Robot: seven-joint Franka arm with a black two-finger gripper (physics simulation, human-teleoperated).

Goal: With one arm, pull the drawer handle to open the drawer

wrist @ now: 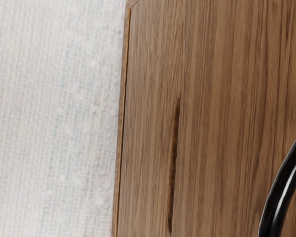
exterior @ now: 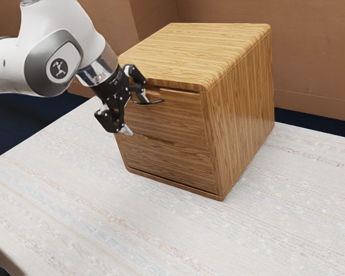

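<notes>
in the exterior view the white arm (exterior: 40, 57) comes in from the exterior view's left, above the pale table (exterior: 161, 230). its black gripper (exterior: 135, 109) is pressed up close to the front of the wooden cabinet (exterior: 238, 103). the fingers are released and spread wide, one above the other: the upper finger (exterior: 135, 75) sits near the cabinet's top edge, and the lower finger (exterior: 111, 119) hangs down in front of the drawer face. neither one clamps anything.

the black curved handle (exterior: 149, 102) lies between them, just past the palm. whether either finger touches it cannot be told.

the handle is fixed to the top drawer (exterior: 172, 118), whose front lies about level with the cabinet face, with a thin dark line under the top slab.

in the wrist view the table (wrist: 54, 123) meets the cabinet's edge. next comes the wood front (wrist: 222, 74) with a dark slit (wrist: 173, 163) in it, and then the curve of the handle (wrist: 286, 187) close by the hand.
</notes>
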